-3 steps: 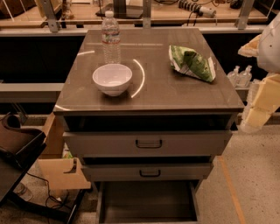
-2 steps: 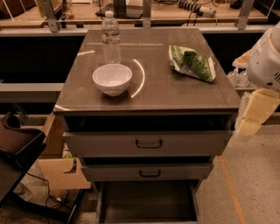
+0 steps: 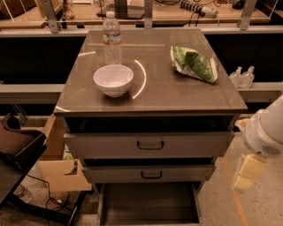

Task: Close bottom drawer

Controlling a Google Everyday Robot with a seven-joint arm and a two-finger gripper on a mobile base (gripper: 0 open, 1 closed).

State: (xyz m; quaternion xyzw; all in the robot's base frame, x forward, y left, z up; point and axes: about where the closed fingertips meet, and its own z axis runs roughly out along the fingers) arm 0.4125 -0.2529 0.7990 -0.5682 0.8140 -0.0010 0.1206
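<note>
A speckled floor (image 3: 261,207) and a long workbench (image 3: 177,13) at the back frame a grey-brown cabinet (image 3: 177,99) with three drawers. The gripper (image 3: 248,173) hangs in the air at the right edge of the view, beside the cabinet's right side and touching nothing; it shows as a cream-coloured piece below the white arm (image 3: 266,132). It is open.

The bottom drawer (image 3: 150,205) lies to the left of the gripper and a little lower. It is pulled well out, its dark box interior open to view, and its front runs off the lower edge of the picture. The drawer and the gripper are clearly apart.

At about the gripper's height, to its left, is the middle drawer front (image 3: 177,173). Above that is the taller top drawer front (image 3: 190,145).

Up and to the left of the gripper, on the cabinet top, stand a white bowl (image 3: 113,79) and a water bottle (image 3: 112,42). A green snack bag (image 3: 193,64) lies nearer the gripper's side.
</note>
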